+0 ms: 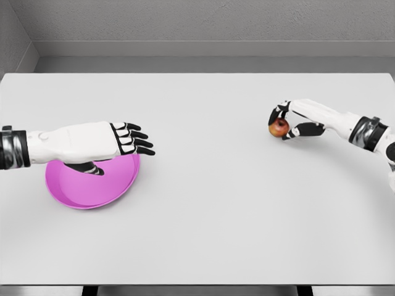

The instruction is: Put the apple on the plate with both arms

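Small red apple (279, 127), far right of the white surface (203, 185), well apart from the plate. Probably light, rigid, smooth-skinned and round, so apt to slip or roll if pinched off-centre; best taken across the widest part, fingers and thumb opposed on either side. Right hand (290, 120) curled around it, fingers over the top and thumb side below, apple peeking out at the left of the grip. Cannot tell whether lifted clear or resting on the surface. Further out, pink plate (92, 188) near the left edge: shallow, likely light, prone to sliding if nudged. Left hand (108, 143) over the plate's upper rim, fingers extended and slightly spread, thumb tucked beneath; contact with the rim unclear.
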